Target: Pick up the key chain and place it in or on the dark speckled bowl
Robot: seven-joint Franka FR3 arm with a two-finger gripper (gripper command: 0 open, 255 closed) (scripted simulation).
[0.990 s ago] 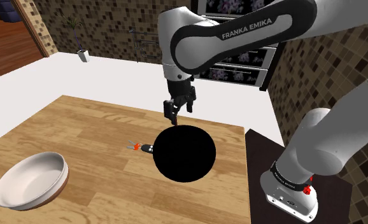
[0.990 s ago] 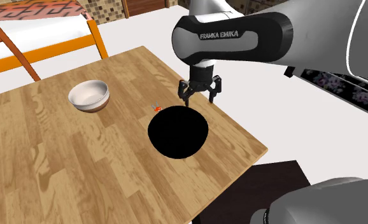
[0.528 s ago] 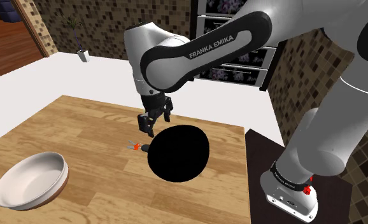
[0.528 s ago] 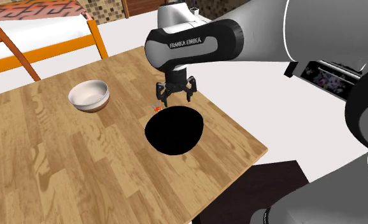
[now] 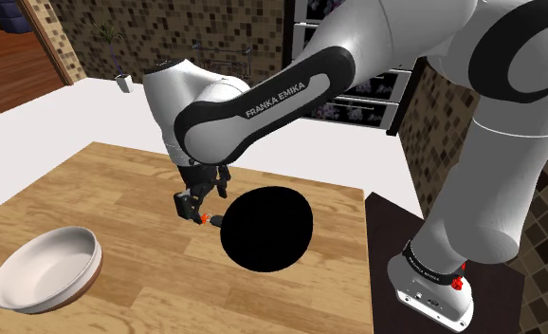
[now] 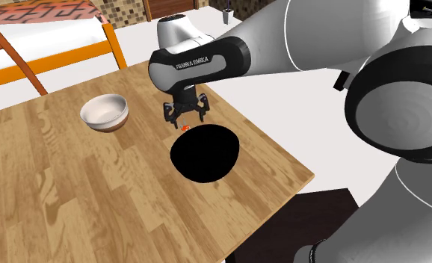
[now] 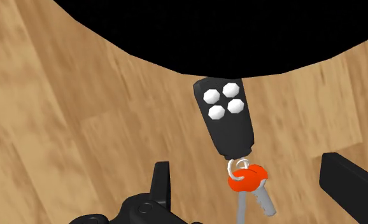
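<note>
The key chain point(image 7: 227, 124) lies ungrasped on the counter point(image 5: 120, 199) near its middle in the shoulder view, just beside the black bowl point(image 5: 267, 228), with the end effector point(image 7: 249, 175) spread open directly above it, so grasping, lifting and placing all remain.

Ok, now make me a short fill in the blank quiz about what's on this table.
The key chain shows ___ white buttons. It lies on the table beside the bowl drawn plain ___. The gripper hangs over it with fingers ___, not shut.
Missing words: four; black; open.
</note>
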